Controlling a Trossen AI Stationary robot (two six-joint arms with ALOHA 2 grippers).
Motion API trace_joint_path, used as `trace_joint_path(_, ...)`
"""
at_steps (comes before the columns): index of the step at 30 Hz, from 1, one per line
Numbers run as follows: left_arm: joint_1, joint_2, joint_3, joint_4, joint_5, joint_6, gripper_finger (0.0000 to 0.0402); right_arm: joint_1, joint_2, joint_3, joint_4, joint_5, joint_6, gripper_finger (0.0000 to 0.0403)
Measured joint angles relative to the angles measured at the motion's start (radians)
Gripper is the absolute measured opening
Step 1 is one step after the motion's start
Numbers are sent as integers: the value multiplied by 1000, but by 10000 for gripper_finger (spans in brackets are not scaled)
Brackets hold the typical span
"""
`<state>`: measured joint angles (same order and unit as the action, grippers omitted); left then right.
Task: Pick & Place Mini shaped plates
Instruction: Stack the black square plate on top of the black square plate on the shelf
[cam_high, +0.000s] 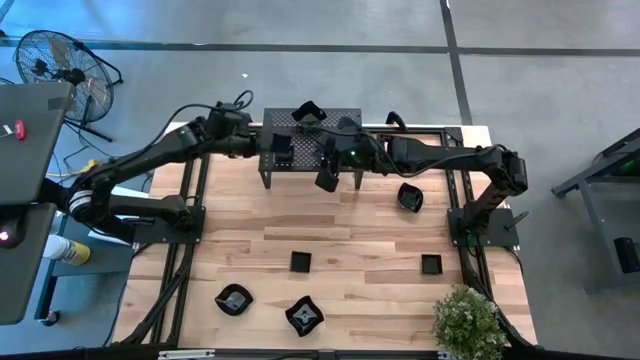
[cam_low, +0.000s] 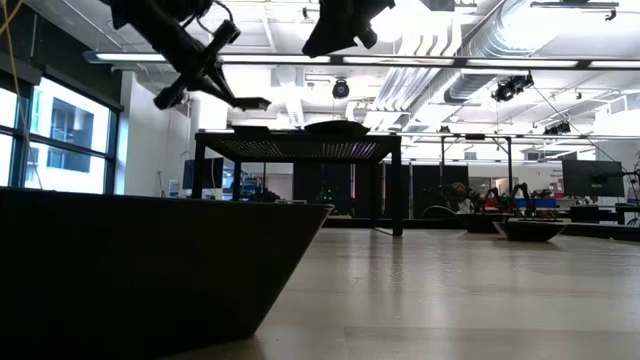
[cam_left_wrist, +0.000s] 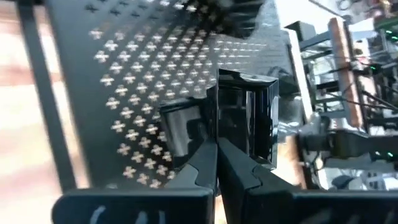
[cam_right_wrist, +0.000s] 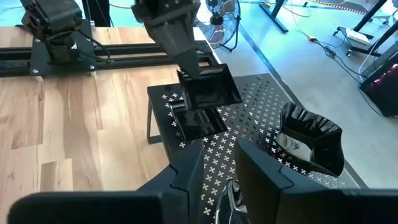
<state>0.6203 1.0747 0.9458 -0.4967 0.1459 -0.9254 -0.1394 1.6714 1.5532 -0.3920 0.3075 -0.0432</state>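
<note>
The left gripper (cam_right_wrist: 186, 62) pinches a square plate (cam_right_wrist: 208, 89) by its rim, just above the rack (cam_high: 345, 118). Under it a second square plate (cam_right_wrist: 198, 122) lies on the rack. The right gripper (cam_high: 327, 178), fingers apart and empty, hangs at the rack's front edge, near a wavy plate (cam_right_wrist: 311, 140) on top.

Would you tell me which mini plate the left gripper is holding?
The square plate pinched in the left gripper just above the rack; another square plate lies on it.

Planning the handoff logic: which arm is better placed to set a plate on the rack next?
Left. Its gripper already grips a square plate just above the rack; the right gripper hangs empty at the rack's front edge.
</note>
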Motion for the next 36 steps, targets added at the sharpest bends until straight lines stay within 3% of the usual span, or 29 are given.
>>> trace_joint_path(27,-1,69,-27,27,27,-147,4,-18,0,0,48,-7,-37,83)
trace_joint_path(36,-1,69,-27,27,32,-154,72,-18,0,0,47,-8,-37,83)
